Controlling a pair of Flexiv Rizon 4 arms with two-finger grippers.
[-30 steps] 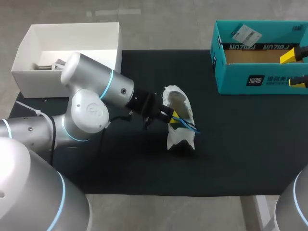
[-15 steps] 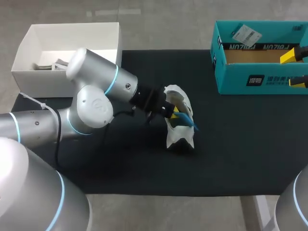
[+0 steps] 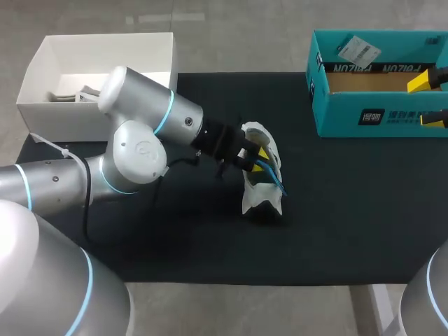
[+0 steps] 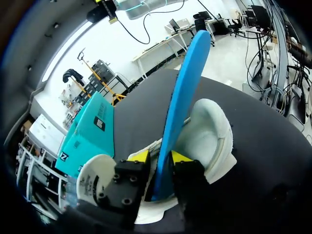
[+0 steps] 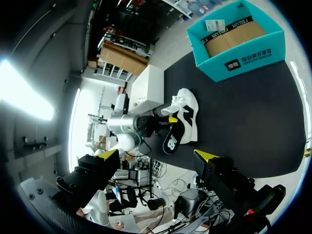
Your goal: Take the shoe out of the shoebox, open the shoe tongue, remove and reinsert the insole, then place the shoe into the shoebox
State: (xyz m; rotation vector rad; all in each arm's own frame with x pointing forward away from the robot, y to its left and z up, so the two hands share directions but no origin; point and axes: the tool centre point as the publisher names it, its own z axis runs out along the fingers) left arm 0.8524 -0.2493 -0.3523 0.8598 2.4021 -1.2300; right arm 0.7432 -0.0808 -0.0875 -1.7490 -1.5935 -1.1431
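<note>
Centrally on the black mat covering the tabletop, the white shoe lies with its opening turned toward 10 o'clock, where the left arm comes in. The left tool reaches into that opening and is clamped on the blue insole. One yellow-tipped finger presses on each face, and the insole stands up on edge out of the shoe.

From the head view, the insole slants out of the shoe toward 4 o'clock. In the right wrist view a dark oval face bearing a pale logo shows against the shoe. Whether that is the insole's underside I cannot tell.

The teal shoebox sits open at about 2 o'clock from the shoe, well apart from it. It carries a white label on its rim and white print on its near wall.

A white box stands at 10 o'clock, at the mat's corner.

The right tool hangs at the tabletop's 3 o'clock edge with its fingers spread wide, gripping nothing.
</note>
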